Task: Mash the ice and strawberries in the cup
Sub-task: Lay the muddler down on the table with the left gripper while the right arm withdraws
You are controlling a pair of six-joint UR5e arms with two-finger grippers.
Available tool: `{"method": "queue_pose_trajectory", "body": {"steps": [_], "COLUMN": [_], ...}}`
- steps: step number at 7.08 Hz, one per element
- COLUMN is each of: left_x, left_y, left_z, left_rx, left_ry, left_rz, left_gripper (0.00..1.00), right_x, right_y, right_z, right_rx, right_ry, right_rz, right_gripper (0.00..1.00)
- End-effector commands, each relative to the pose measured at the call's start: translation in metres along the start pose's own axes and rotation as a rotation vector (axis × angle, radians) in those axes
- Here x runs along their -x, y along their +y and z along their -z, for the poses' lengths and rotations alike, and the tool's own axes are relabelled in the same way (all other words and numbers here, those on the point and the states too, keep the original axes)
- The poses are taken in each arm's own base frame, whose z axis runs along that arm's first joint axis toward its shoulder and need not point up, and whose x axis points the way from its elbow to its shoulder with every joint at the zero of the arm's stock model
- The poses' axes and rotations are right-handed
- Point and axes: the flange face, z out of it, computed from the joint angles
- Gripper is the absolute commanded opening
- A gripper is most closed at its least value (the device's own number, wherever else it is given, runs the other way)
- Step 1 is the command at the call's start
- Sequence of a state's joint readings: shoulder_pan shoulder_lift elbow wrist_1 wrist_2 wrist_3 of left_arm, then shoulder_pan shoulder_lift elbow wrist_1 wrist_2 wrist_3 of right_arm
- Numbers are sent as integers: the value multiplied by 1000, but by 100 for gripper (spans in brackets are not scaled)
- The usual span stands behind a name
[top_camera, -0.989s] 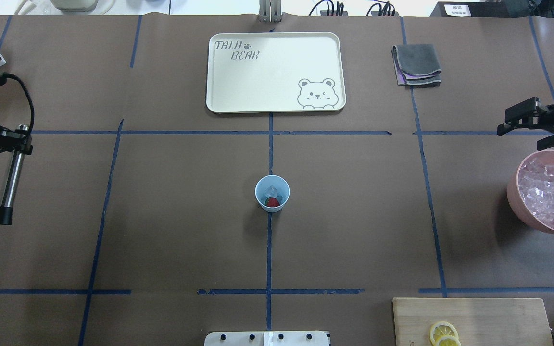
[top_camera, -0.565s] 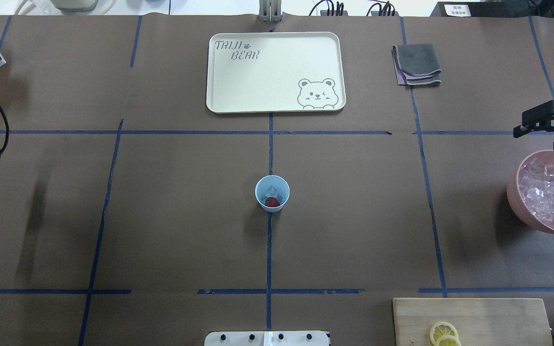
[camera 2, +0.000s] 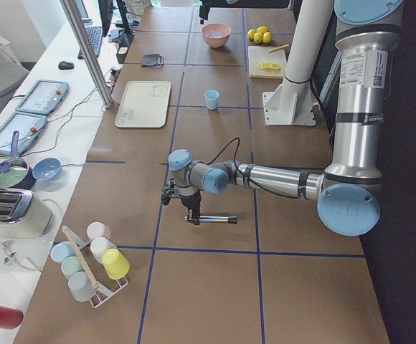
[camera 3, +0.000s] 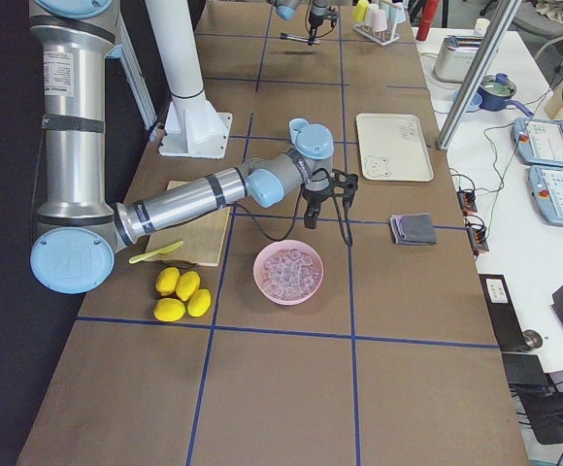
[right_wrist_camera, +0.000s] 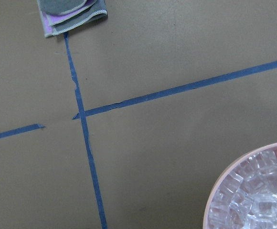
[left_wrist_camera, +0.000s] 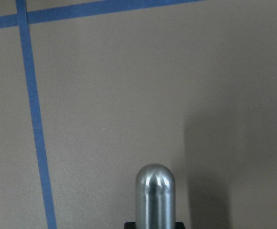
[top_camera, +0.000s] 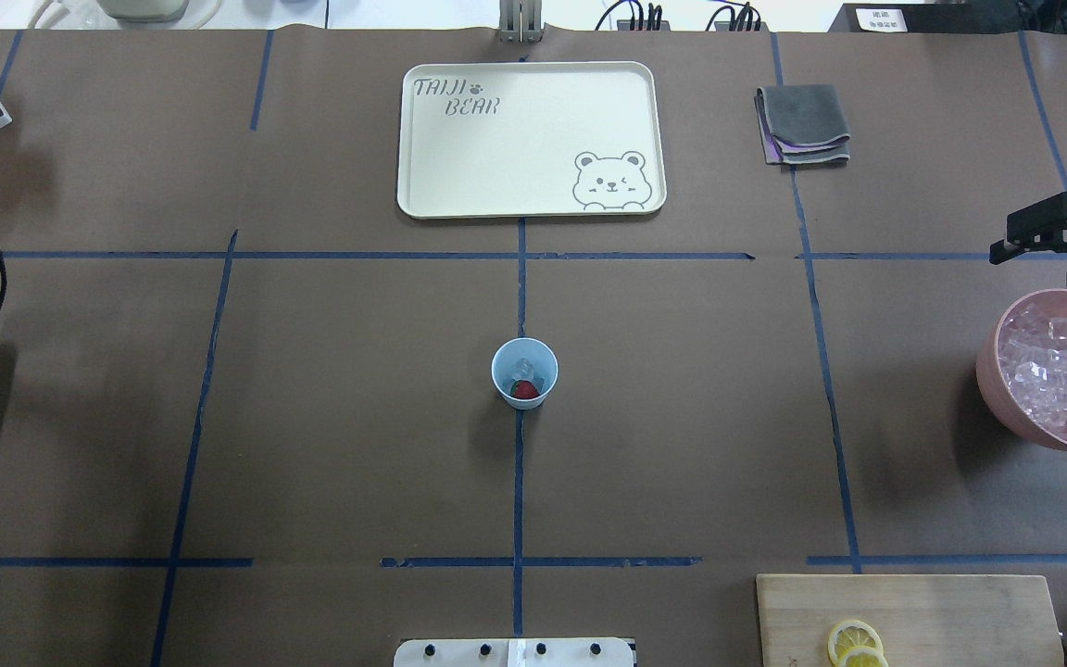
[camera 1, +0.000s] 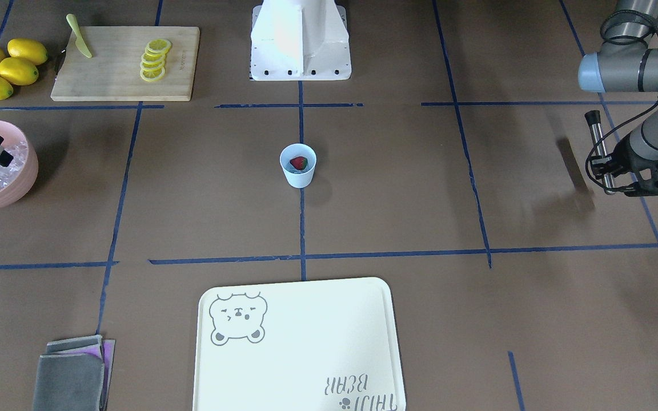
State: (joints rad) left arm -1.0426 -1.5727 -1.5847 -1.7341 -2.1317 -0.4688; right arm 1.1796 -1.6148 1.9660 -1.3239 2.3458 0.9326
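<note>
Left gripper (camera 1: 608, 170) is clamping a steel muddler (camera 1: 598, 142) around its shaft, with the black head pointing back toward the robot. It is pulling outward: a second ago it was hanging well inside the overhead view, and now it is slipping off that view's edge. Right gripper (top_camera: 1034, 267), fingers spread and holding nothing, is hovering just beside the pink bowl (top_camera: 992, 371) of spare cubes.

Well off to the left gripper's right, the cup (camera 1: 297, 177) is standing at the table's middle, with the strawberry (top_camera: 524, 391) sitting whole beside the ice (top_camera: 522, 369) inside it. So the mashing is looking not yet begun, and the tool is travelling away from its work.

A cream tray (top_camera: 422, 185) and a folded grey cloth (top_camera: 802, 120) are lying forward of the cup. A cutting board (camera 1: 112, 74) with lemon slices (camera 1: 152, 60) is sitting back beside the right gripper, and a rack of cups (camera 2: 93, 261) is standing outward of the left one. None of these is lying between muddler and cup
</note>
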Motion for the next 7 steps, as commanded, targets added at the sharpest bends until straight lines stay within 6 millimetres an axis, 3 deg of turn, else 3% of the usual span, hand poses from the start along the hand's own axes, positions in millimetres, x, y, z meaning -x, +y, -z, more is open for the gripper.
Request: {"method": "queue_pose_trajectory", "body": {"steps": [1, 7], "left_x": [32, 37], "left_y": [-7, -13], "left_z": [-6, -15], "left_rx": [-6, -8], "left_ry": [-5, -6], "left_rz": [43, 47], "left_gripper": [0, 1], "right_x": [-1, -1], "right_y": [0, 0], "right_z": [0, -1], "right_rx": [0, 2], "right_ry": [1, 1], "right_rz": [-1, -2], "right_gripper": [100, 100]}}
